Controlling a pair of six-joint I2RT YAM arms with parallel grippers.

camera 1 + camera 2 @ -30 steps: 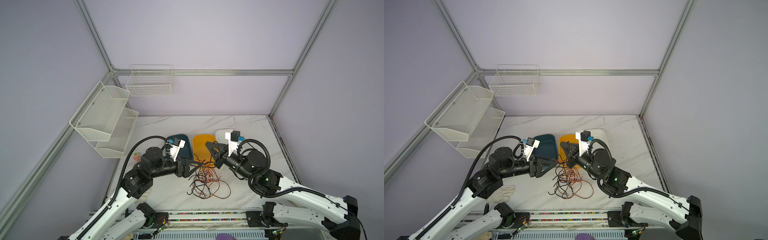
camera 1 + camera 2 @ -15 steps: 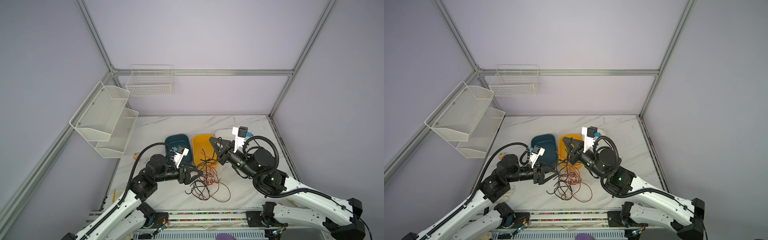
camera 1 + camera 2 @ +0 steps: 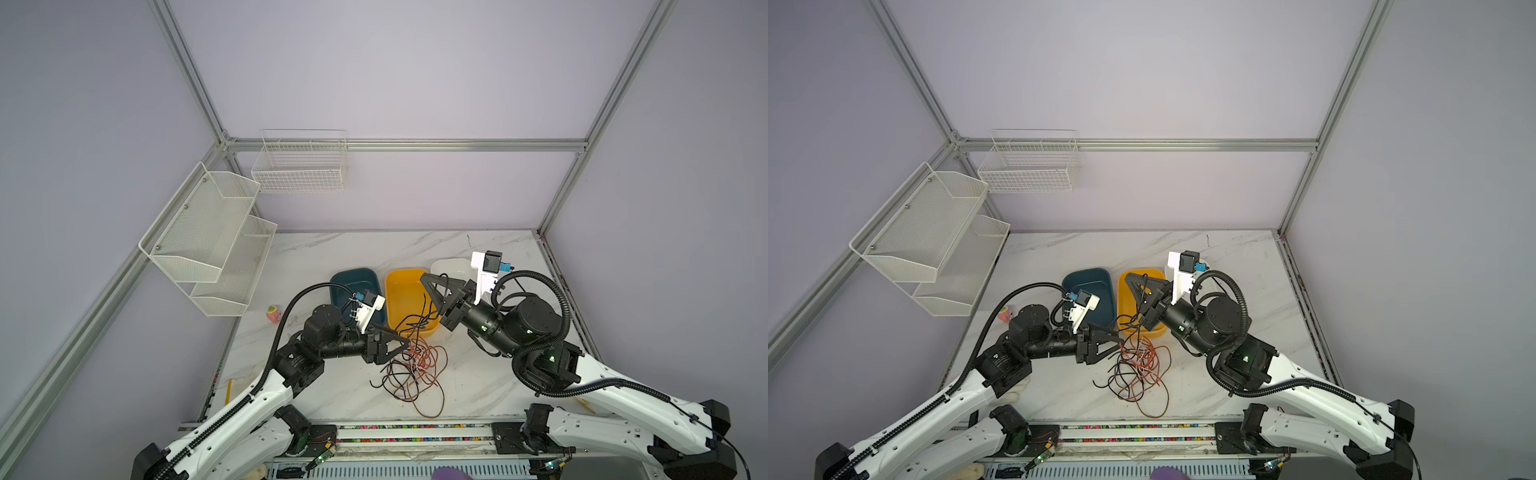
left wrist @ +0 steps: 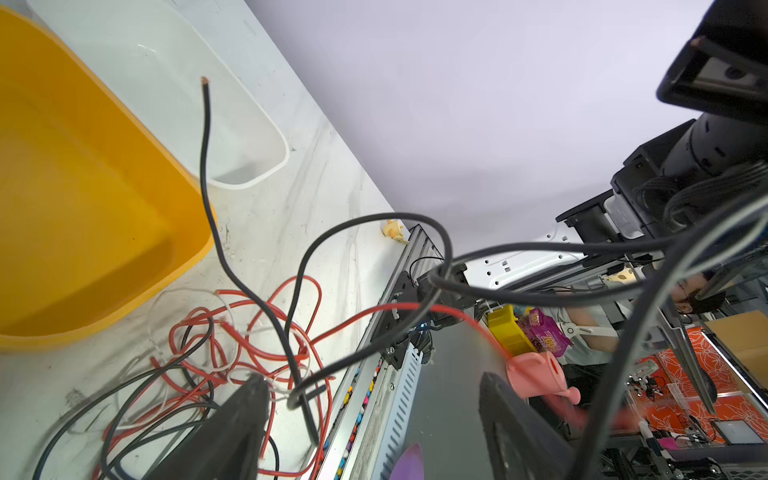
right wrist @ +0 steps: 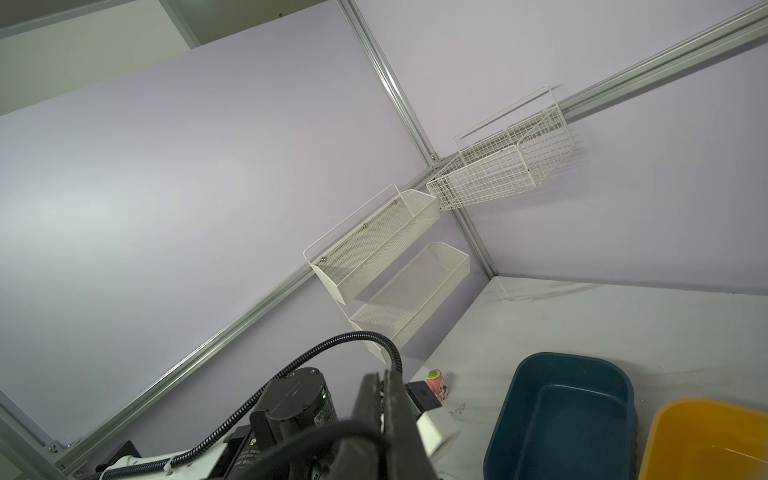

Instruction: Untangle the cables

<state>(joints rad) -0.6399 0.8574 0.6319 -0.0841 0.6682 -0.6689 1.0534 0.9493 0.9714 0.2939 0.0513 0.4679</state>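
The cables (image 3: 415,365) (image 3: 1138,365) lie as a tangle of black, orange-red and white strands on the marble table, in front of the yellow tub. My left gripper (image 3: 405,343) (image 3: 1121,338) hangs open low at the tangle's left edge. In the left wrist view it (image 4: 374,378) straddles a black loop (image 4: 297,397) without clamping it. My right gripper (image 3: 428,282) (image 3: 1136,282) is shut and raised over the yellow tub. Black strands (image 3: 424,316) rise from the tangle to its fingers (image 5: 395,411); the grip spot itself is blurred.
Three tubs stand in a row behind the tangle: dark teal (image 3: 353,280), yellow (image 3: 399,291), white (image 3: 451,266). White wire racks (image 3: 216,245) hang on the left wall and a basket (image 3: 301,166) on the back wall. A small pink toy (image 3: 273,314) sits at the table's left edge.
My left gripper dropped and slid forward to the tangle's edge, its jaws narrowing slightly. My right gripper, still shut, moved up and back to the right, drawing black strands out of the pile.
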